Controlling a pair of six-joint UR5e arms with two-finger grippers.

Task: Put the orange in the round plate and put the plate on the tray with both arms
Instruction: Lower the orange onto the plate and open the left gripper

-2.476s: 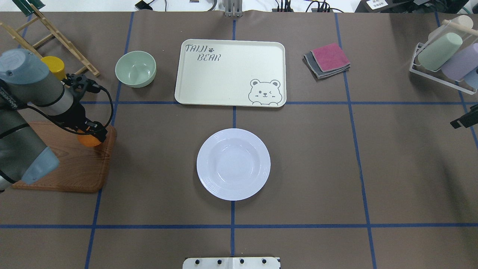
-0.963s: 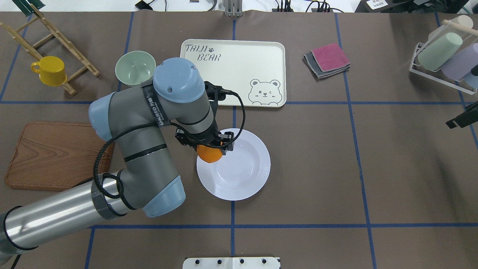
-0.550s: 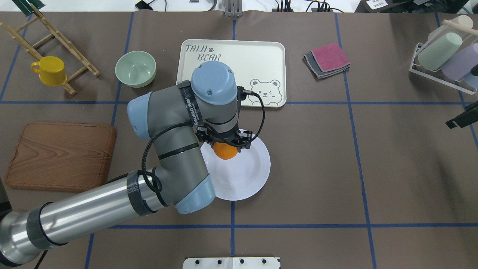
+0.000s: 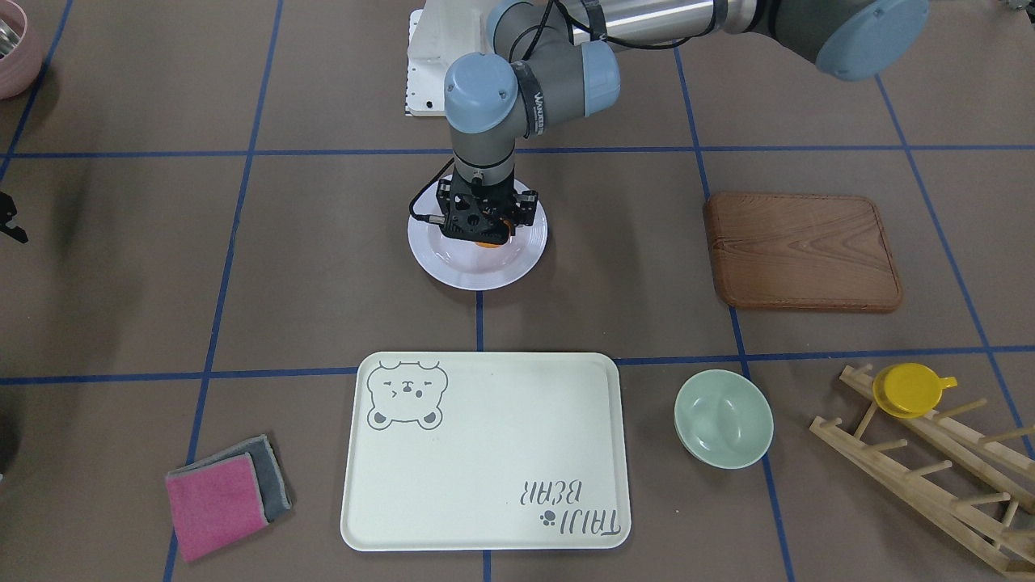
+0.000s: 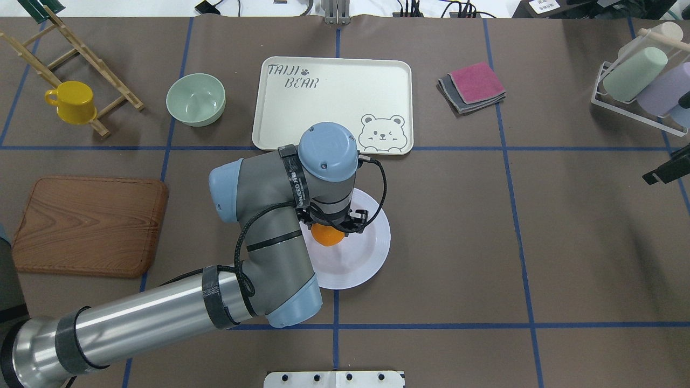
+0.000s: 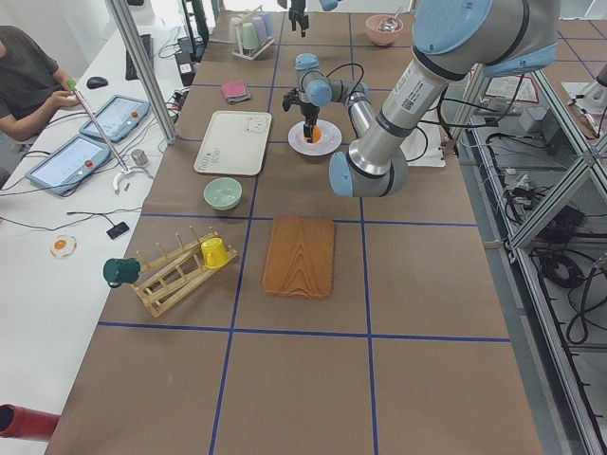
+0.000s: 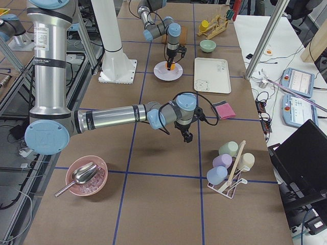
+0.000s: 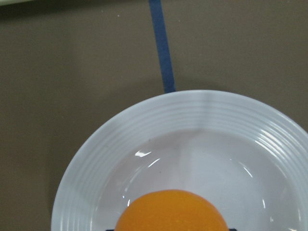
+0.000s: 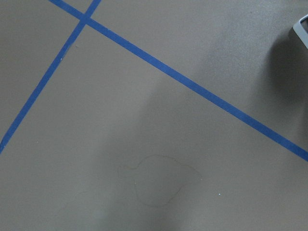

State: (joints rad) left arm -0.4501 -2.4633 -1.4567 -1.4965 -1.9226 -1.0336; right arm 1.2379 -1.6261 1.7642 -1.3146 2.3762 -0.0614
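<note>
Left jaws are clamped on the orange (image 5: 329,237) over the round plate (image 5: 373,253). Lower it straight below them into the well, then release gently. Right jaws' state: open and empty.

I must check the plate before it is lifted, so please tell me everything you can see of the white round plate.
The round plate is glossy white, with a wide ridged rim and a shallow, smooth well. It lies flat on the brown table cover, across a blue tape line, apart from the tray. The left gripper holds the orange over its well; whether the orange touches the plate cannot be told.
</note>
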